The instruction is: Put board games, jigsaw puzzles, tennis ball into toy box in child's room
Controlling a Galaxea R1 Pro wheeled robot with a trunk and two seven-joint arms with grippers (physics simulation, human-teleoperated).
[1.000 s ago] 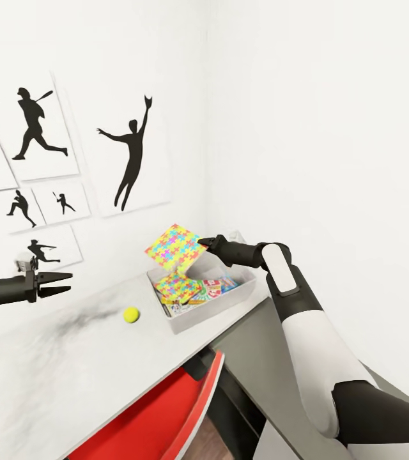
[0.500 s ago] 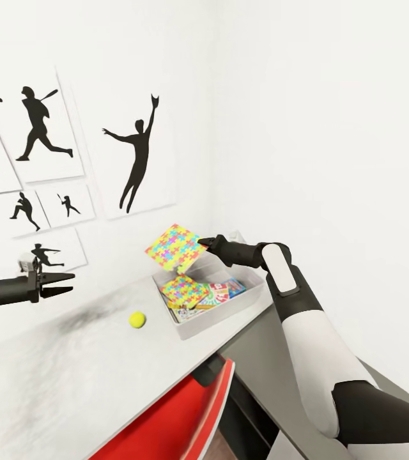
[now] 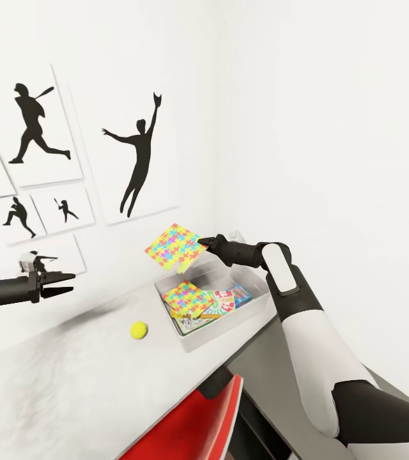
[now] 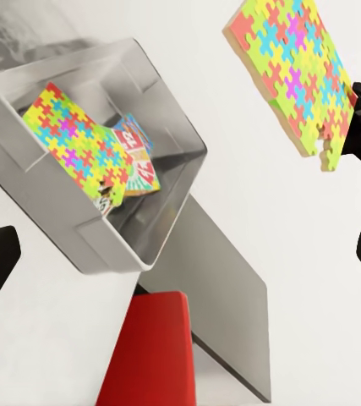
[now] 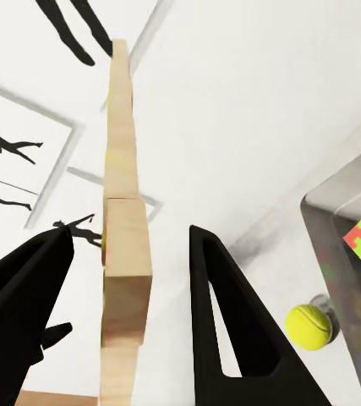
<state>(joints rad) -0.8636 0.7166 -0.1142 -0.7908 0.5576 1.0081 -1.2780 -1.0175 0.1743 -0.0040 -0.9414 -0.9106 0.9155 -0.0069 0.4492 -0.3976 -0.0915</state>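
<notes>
Gripping the jigsaw puzzle (image 3: 175, 248) by its edge, my right gripper (image 3: 204, 242) holds it tilted in the air above the toy box (image 3: 255, 305). At the box's eight o'clock the tennis ball (image 3: 138, 329) sits on the table (image 3: 51, 377). Further out at nine o'clock, my left gripper (image 3: 64, 283) hangs open and empty.

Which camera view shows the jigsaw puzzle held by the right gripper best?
The left wrist view: the held jigsaw puzzle shows most of its coloured face there, with the right gripper at its edge. The head view shows it smaller, tilted above the toy box. The right wrist view shows just its plain wooden edge between the fingers.
</notes>
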